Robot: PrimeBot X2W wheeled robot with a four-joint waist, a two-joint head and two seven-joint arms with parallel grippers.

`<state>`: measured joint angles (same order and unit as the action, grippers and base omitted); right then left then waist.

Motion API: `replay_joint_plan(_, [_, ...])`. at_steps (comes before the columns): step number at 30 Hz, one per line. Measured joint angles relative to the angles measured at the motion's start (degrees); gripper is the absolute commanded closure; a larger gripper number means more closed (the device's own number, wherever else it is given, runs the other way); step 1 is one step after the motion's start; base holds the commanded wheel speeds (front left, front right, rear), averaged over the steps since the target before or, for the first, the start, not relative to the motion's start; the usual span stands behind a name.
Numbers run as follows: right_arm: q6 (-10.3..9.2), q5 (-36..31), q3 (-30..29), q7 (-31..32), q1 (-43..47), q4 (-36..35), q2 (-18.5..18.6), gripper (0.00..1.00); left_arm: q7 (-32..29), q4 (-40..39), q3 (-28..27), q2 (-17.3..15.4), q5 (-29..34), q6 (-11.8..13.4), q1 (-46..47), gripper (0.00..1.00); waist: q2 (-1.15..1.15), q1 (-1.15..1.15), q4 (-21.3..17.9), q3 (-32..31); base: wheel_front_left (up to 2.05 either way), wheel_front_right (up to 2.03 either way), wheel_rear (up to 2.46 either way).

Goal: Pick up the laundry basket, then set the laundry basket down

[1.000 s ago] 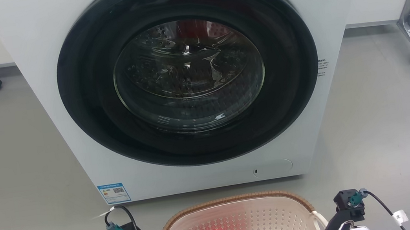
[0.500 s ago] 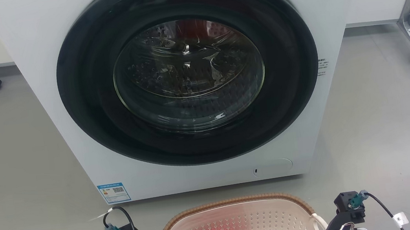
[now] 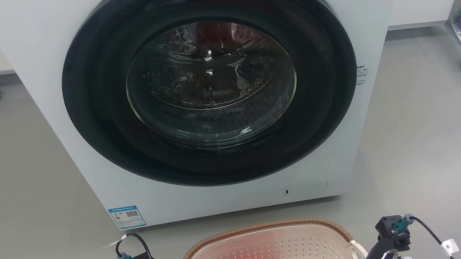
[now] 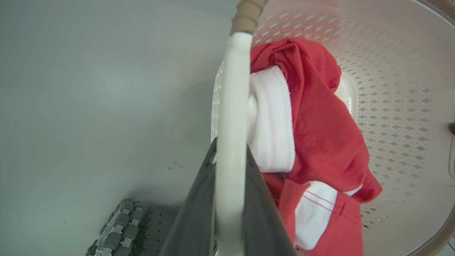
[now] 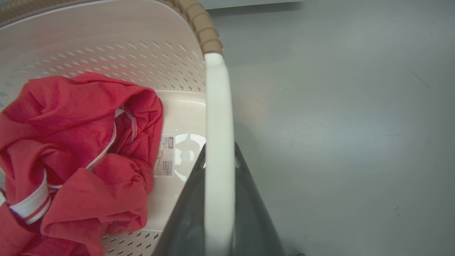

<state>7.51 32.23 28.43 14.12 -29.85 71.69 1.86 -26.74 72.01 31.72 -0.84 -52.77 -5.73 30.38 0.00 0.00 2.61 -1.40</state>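
Grey floor (image 3: 18,175), one washer (image 3: 53,103) — one laundry basket (image 3: 268,245), left pincer (image 4: 231,156) and right pincer (image 5: 219,160) each clamping one handle (image 4: 233,89).

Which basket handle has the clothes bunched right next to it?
The left handle, in the left gripper: the red and white clothes lie right beside it. Beside the right handle you see bare basket floor with a small label.

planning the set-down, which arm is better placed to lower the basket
Neither alone: the left claw grips the left white loop handle of the cream-white perforated plastic laundry basket, the right claw its right handle. I'd lower with both.
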Motion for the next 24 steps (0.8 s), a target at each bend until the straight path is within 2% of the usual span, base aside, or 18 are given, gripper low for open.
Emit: replay_joint_plan(24, [-0.01,1.21,0.98,-0.26,-0.44,-0.04,0.13,1.0,3.18,-0.23,0.55,-0.03,-0.54,0.68,0.09,1.0,0.0,0.0,-0.69,2.86,0.0,0.0,0.0])
